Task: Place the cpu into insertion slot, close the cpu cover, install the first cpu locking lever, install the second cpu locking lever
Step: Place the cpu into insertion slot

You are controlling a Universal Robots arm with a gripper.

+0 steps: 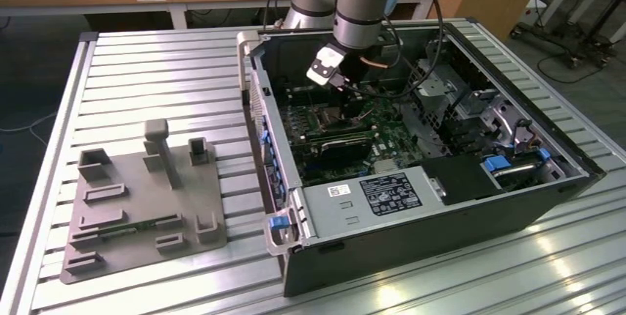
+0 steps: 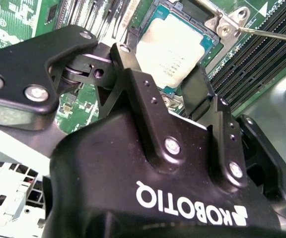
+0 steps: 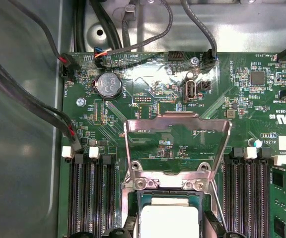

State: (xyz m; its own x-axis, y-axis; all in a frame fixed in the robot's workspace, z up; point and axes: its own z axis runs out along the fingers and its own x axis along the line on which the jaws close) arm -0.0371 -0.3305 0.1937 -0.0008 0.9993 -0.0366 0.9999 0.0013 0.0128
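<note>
While the arm hangs down into the open pc case at upper middle of the exterior view, the gripper sits low over the motherboard, right above the insertion slot.

The cpu lies flat in the slot w/ its silvery top up and a thin green edge showing round it. In the second wrist view the cpu sits just past the gripper, and the black body hides its near edge. Can't tell whether the gripper is clamped on the chip or has let go of it.

The cpu cover stands swung up on its hinge at one edge of the slot, not down over the chip, and green board shows thru its cut-out middle. A thin wire cpu locking lever runs beside the slot, between it and one bank of memory slots. A 2nd bank lies on the slot's other side. A coin battery sits on the board beyond the raised cover.

At lower left of the exterior view, a grey parts fixture rests on the slatted metal table, well apart from the case.
</note>
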